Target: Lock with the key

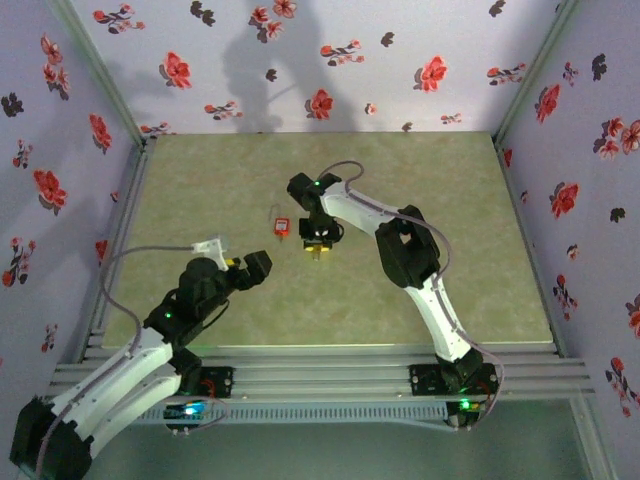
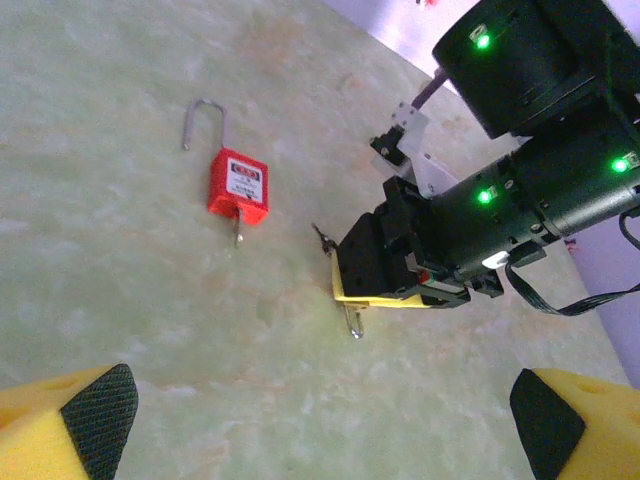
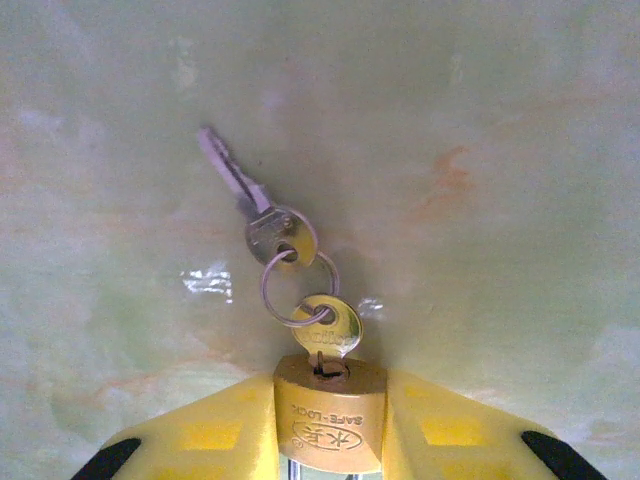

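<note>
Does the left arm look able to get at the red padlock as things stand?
Probably yes. The left gripper is open and the red padlock lies alone on the table ahead of it; the right gripper, shut on the brass padlock, sits off to one side, apart from it.

Brass padlock [image 3: 328, 410] clamped in my right gripper [image 1: 318, 244], key [image 3: 327, 330] in its keyhole, spare key [image 3: 250, 195] hanging off the ring [image 3: 263, 288], and the red padlock [image 2: 238, 186] lying flat just left, shackle open.

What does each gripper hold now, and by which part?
The right gripper clamps the brass padlock by the sides of its body. The left gripper is open and empty.
</note>
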Motion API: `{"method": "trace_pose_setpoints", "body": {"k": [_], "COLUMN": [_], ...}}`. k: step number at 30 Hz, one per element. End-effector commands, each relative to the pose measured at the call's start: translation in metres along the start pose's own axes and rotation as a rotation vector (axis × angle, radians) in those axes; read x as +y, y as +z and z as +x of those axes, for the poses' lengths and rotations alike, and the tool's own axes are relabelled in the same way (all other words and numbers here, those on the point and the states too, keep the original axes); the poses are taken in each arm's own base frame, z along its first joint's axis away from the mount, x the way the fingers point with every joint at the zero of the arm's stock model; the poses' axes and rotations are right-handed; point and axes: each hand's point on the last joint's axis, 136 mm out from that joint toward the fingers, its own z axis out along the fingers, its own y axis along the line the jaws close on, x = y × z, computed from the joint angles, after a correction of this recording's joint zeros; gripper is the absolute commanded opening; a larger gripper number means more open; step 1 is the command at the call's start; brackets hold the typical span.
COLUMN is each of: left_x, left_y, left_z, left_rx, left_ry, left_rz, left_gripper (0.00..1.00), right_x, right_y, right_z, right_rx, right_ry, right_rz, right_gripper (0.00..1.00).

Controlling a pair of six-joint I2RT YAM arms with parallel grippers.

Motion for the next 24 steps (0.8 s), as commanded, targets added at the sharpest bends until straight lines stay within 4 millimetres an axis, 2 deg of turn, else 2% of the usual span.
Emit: {"method": "trace_pose_setpoints", "body": {"k": [1,5,6,15,24], "left_x": [-0.017,-0.025,-0.019,-0.031,-0.034], "left_y": [0.008,0.016,0.019,0.036,0.045], "left_z": [0.002,0.010,0.020,0.042,0.051], "left_rx": [0.007,0.029,0.048,0.101,0.119], "left_ry": [-0.062,-0.067,-0.065,-0.055,-0.053], "left_rz": [0.088,0.113,0.103,0.131,0.136], "left_gripper": [1.00,1.00,1.00,1.00,1.00], "right_x": [0.005,0.005,0.004,0.005,0.007], "right_y": [-0.016,-0.019,-0.019,-0.022,-0.022], "right_z": [0.001,0.003,0.002,0.003,0.004], "right_rx": [-0.008,-0.012,-0.013,-0.006,0.000], "right_ry": [0.028,0.033,0.035,0.050,0.059], "right_rz": [-0.056,-0.071,-0.071,-0.107,-0.129], "right_gripper": [0.27,0.27,0.27,0.27,0.27]}}
